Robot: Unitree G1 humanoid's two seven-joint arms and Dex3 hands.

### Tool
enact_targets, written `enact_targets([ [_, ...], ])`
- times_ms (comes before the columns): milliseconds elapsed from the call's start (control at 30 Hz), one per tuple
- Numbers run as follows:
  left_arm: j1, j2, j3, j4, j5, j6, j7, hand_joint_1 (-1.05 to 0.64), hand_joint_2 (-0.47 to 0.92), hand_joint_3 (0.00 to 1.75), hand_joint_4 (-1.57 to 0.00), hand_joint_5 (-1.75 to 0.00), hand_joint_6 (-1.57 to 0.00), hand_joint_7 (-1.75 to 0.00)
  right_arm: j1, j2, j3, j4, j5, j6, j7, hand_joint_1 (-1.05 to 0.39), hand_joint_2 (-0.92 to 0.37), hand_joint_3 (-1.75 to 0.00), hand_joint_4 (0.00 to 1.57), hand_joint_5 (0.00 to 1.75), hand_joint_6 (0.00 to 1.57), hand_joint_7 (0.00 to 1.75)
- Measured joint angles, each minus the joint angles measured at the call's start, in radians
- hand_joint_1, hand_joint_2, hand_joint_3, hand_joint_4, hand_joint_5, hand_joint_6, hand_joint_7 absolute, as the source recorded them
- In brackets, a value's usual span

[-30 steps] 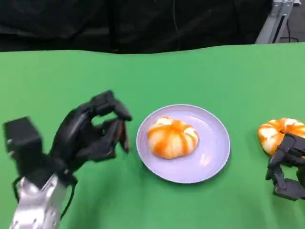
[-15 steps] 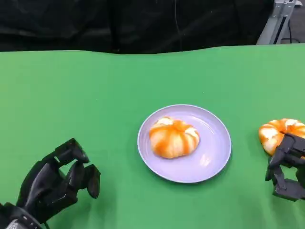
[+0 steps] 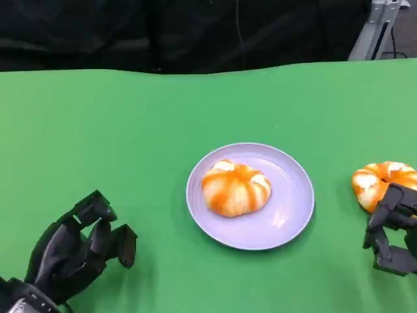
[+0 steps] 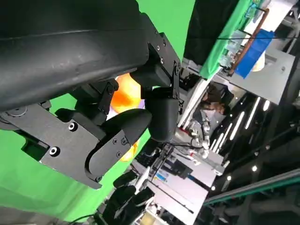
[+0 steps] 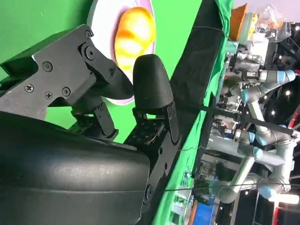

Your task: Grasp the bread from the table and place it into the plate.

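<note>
**Left hand drawn back low, one bun plated, one still on the cloth**

Compared with a second ago, the left hand (image 3: 78, 251) has dropped from beside the plate to the 7 o'clock corner of the green table cloth (image 3: 117, 137); since half a second ago it barely shifts. Its fingers are loosely curled apart, holding nothing. The round orange-and-white glazed bread bun (image 3: 235, 188) sits unchanged slightly left of centre in the round lilac plate (image 3: 291, 207). A second orange-and-white bun (image 3: 381, 182) lies on the cloth at 3 o'clock, near the right edge. The right hand (image 3: 393, 229) sits just beside it at its near side, fingers parted, empty. Bare cloth stretches from 9 to 12 o'clock
</note>
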Motion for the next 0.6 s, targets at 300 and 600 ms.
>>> enact_targets([
  [300, 0.000, -0.008, 0.004, 0.000, 0.013, -0.001, 0.000, -0.12, 0.42, 1.36, -0.86, -1.75, -0.86, -1.52, 0.000, 0.000, 0.000, 0.001, 0.001, -0.001, 0.004, -0.07, -0.50, -1.27, 0.88, 1.71, 0.83, 1.51],
  [600, 0.000, -0.011, 0.009, 0.000, 0.017, -0.001, 0.000, -0.13, 0.42, 1.37, -0.86, -1.75, -0.86, -1.52, 0.000, 0.000, 0.000, 0.001, 0.001, 0.000, 0.003, -0.06, -0.51, -1.26, 0.87, 1.72, 0.83, 1.51],
])
